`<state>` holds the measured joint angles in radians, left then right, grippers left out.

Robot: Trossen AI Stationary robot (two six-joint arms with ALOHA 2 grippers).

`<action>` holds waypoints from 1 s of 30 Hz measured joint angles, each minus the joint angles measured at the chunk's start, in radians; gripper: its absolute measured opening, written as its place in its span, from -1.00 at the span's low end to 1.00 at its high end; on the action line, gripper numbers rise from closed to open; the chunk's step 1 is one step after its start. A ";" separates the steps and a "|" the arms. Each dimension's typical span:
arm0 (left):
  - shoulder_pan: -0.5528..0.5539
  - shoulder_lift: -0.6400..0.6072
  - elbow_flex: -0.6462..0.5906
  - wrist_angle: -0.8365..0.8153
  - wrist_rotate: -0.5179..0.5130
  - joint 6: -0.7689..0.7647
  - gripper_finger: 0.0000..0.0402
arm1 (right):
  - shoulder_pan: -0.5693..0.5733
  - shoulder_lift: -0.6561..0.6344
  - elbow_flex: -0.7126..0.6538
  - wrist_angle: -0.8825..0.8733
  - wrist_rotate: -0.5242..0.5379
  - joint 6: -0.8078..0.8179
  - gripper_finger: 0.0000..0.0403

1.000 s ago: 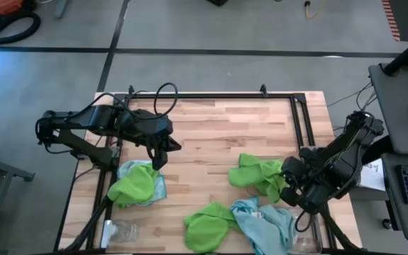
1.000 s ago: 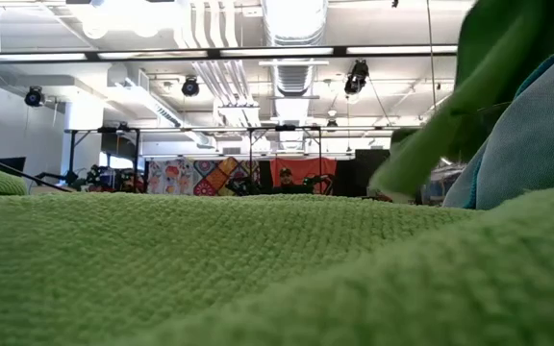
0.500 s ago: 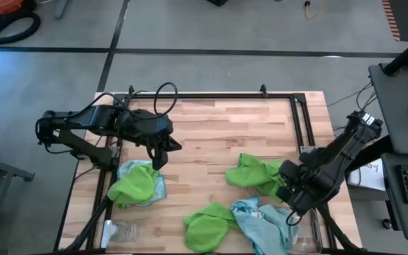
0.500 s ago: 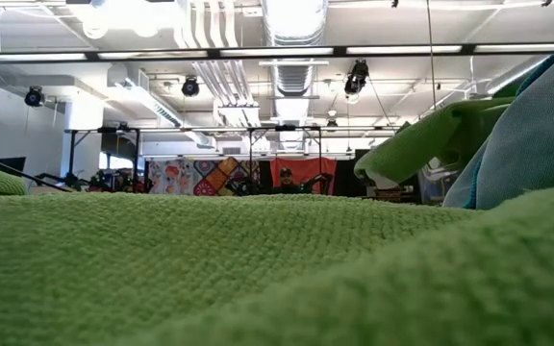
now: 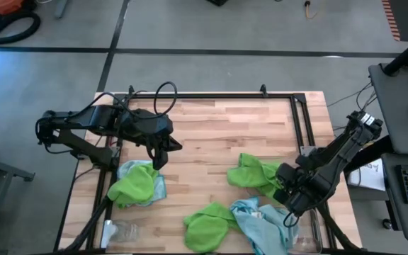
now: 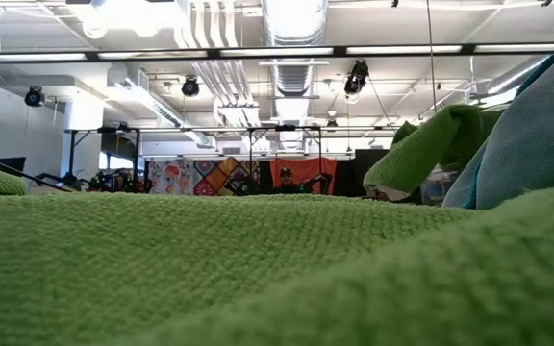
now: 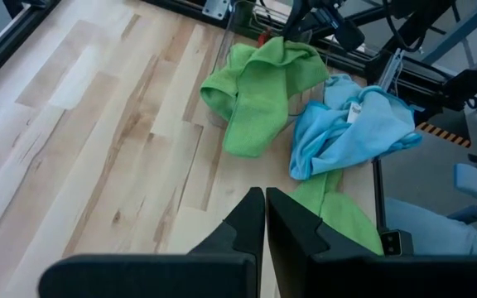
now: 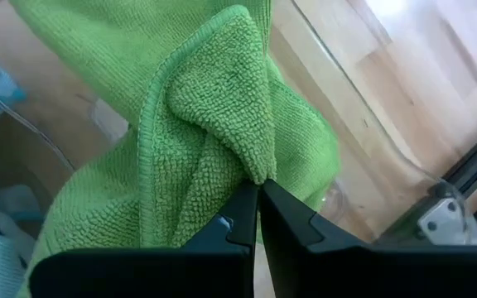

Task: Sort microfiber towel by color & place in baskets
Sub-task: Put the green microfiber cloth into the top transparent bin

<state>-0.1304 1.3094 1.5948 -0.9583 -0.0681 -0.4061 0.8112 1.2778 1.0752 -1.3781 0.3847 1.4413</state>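
From above, your right gripper (image 5: 287, 190), near the table's right edge, is drawing a green towel (image 5: 255, 172) a little further from that edge than half a second ago, so sorting is progressing. Your left gripper (image 5: 159, 157) is waiting, pressed together, near the left edge. Only the right wrist view is showing fingers (image 8: 237, 217) pinching the towel's fold (image 8: 222, 108) over a clear basket (image 8: 350, 103).

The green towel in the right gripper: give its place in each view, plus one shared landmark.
High view: green towel at right of centre, its edge at the right gripper.
Low view: green fold at upper right, probably the same towel.
Left wrist view: green heap at top centre.
Right wrist view: fills the middle, pinched by shut fingers.
Landmark: the blue towel beside it.
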 joint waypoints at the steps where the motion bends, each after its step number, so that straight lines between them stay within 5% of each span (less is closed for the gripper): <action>1: 0.000 0.000 0.000 0.000 0.000 0.000 -1.00 | 0.000 0.000 0.000 0.000 0.000 0.008 -0.95; 12: 0.000 0.000 0.000 0.001 0.000 0.000 -1.00 | -0.030 0.000 0.006 -0.008 -0.080 0.020 -0.95; 30: 0.000 0.000 0.000 0.001 0.000 0.008 -1.00 | -0.253 0.000 0.003 0.122 -0.105 -0.351 -0.81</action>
<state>-0.1303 1.3094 1.5945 -0.9573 -0.0681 -0.3985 0.5579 1.2778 1.0780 -1.2565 0.2801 1.0906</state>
